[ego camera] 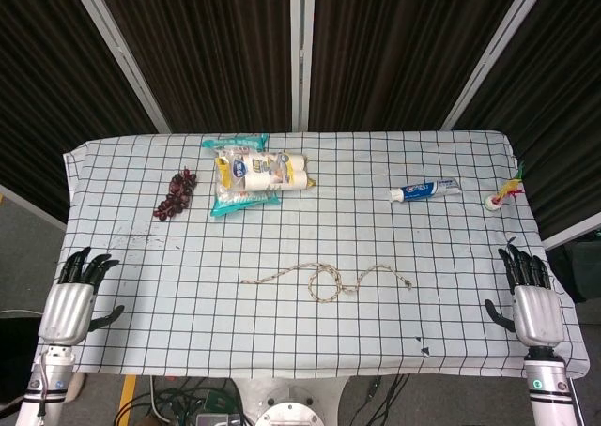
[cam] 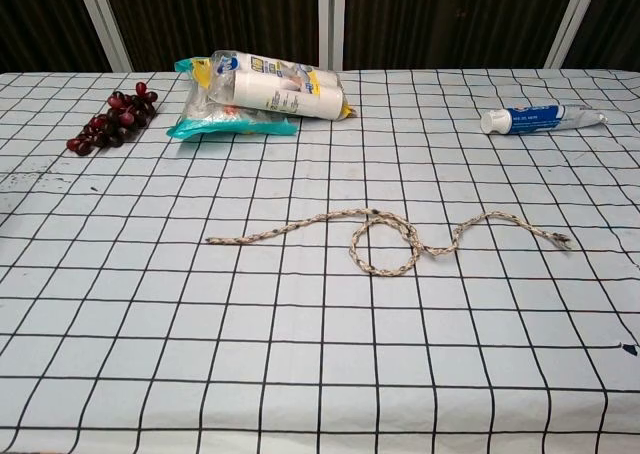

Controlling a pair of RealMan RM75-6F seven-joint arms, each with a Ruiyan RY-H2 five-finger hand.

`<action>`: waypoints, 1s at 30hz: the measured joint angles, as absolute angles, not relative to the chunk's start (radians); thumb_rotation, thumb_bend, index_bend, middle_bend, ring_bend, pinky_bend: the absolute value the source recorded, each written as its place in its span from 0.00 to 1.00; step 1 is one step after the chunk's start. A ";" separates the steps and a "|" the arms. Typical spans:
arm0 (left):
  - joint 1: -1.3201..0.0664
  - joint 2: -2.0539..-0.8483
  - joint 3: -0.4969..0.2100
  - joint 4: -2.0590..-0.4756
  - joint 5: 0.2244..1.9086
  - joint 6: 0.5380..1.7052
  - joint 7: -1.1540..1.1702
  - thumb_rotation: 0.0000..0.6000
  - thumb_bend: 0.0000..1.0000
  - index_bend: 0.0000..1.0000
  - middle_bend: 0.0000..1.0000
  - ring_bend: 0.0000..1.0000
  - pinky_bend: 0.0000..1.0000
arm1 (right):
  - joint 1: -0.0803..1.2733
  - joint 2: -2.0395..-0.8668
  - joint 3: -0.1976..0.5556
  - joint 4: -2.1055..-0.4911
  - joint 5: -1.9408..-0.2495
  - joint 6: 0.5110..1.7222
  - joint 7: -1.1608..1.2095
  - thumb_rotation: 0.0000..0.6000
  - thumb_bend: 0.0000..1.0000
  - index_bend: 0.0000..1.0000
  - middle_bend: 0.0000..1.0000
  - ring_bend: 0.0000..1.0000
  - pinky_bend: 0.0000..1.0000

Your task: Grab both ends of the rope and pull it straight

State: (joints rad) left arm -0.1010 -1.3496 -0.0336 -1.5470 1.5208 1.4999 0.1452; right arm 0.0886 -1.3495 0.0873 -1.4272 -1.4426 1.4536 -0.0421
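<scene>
A thin beige rope [ego camera: 327, 280] lies in the middle of the checked tablecloth, with one loop near its centre and a wavy right end; the chest view shows the rope [cam: 385, 240] too. My left hand [ego camera: 75, 293] hovers at the table's front left corner, fingers apart and holding nothing, far left of the rope. My right hand [ego camera: 531, 296] is at the front right corner, likewise empty with fingers spread, well right of the rope's end. Neither hand shows in the chest view.
A bunch of dark grapes [ego camera: 176, 193] lies at the back left, a plastic snack packet [ego camera: 252, 174] beside it. A toothpaste tube [ego camera: 424, 190] and a small shuttlecock-like toy [ego camera: 502, 195] lie at the back right. The checked cloth [ego camera: 451, 257] covers the table.
</scene>
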 measured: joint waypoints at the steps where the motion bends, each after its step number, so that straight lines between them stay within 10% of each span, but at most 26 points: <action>1: -0.101 -1.349 -0.035 -1.547 1.519 1.501 0.144 1.00 0.12 0.23 0.16 0.00 0.08 | 0.089 -1.349 0.088 -1.428 -1.443 1.456 -0.044 1.00 0.22 0.00 0.00 0.00 0.00; 30: -0.345 -1.521 -0.124 -1.793 1.357 1.197 0.522 1.00 0.12 0.26 0.16 0.00 0.08 | 0.089 -1.296 0.117 -1.470 -1.424 1.474 -0.053 1.00 0.22 0.00 0.00 0.00 0.00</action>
